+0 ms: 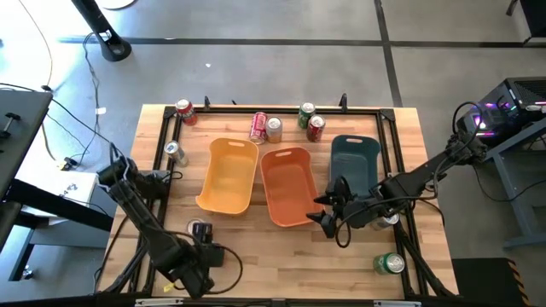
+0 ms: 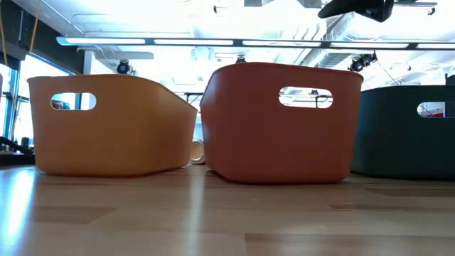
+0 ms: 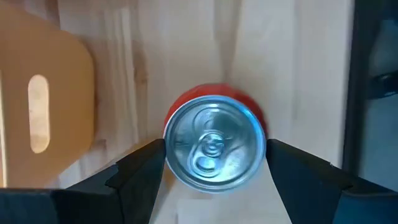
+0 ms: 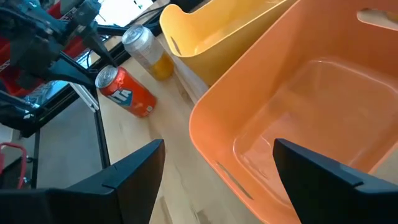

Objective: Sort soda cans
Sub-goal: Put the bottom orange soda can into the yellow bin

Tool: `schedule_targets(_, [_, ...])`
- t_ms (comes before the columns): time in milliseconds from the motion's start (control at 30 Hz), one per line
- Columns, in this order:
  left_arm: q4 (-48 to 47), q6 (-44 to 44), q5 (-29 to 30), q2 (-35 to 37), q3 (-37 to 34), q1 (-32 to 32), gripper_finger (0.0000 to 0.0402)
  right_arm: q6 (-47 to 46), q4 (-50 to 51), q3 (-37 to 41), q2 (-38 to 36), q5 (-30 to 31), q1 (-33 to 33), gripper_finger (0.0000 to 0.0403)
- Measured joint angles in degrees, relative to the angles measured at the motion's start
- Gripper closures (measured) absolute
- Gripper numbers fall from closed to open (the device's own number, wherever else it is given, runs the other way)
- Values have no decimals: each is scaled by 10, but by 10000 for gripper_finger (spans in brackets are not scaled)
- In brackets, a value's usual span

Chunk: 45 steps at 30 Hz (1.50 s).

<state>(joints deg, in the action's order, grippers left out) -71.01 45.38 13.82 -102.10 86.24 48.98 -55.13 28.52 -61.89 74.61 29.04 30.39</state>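
While the left gripper [image 3: 214, 168] hangs over an upright red can [image 3: 214, 146] on the surface [image 1: 256, 247] near the yellow bin [image 1: 229, 175], jaws open either side, the right gripper [image 4: 217, 171] hovers open-jawed above the orange bin [image 4: 298, 118]. Other cans [image 1: 266, 128] sit behind.

The high view looks straight down on the whole table [image 1: 281, 247]. The low view sits at tabletop level, close to the yellow bin [image 2: 106, 128] and orange bin [image 2: 281, 124], which the right wrist view also shows from above.
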Motion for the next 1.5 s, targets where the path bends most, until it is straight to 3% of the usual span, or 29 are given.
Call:
schedule_targets(567, [6,19,40,11,12,-30,128,-4,0,0,0,4,0,107])
schedule_targets(1000, [60,-26,-28,16,-43,-67,128,-3,0,0,0,10,0,107])
schedule_targets(1333, [98,-28,-29,15,-56,-81,128,-1,0,0,0,19,0,107])
schedule_targets(1500, [173,-32,-54,15,-80,-86,127,0,0,0,0,23,0,107])
